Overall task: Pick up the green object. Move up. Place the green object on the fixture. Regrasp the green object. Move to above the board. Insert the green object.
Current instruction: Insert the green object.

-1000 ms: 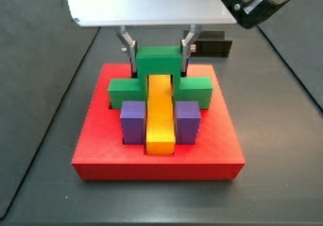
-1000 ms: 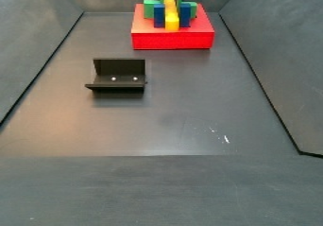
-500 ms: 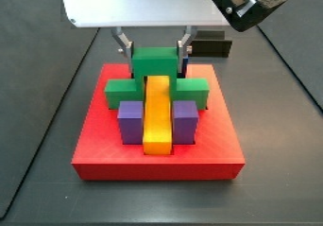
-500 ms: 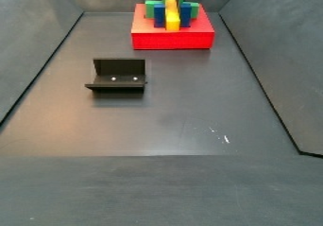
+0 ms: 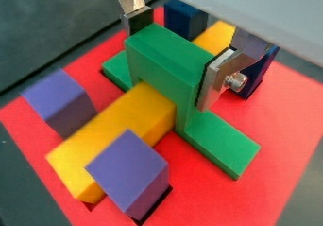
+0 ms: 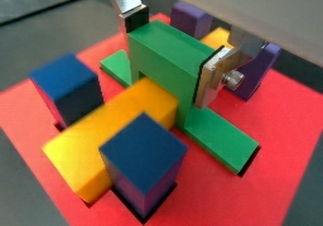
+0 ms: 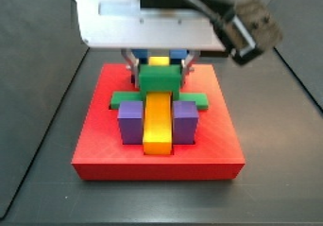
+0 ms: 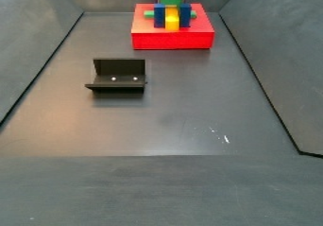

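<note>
A dark grey floor (image 8: 164, 116) with raised dark walls holds the fixture (image 8: 117, 76) out in the open, well apart from the red board (image 8: 173, 37) at the far end (the other side view shows only part of the fixture). In both wrist views the gripper (image 5: 175, 50) sits low over the board, its fingers (image 6: 217, 72) clamped on the raised middle of the green object (image 5: 171, 71), whose flat bar lies across the yellow bar (image 5: 116, 132). A side view shows purple blocks (image 7: 131, 122) flanking the yellow bar, while a wrist view shows blue blocks (image 6: 70, 85).

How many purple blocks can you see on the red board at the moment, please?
2 in a side view: one purple block and another flank the yellow bar at the near end of the board. The gripper holds the green object behind them, where others may be hidden.
</note>
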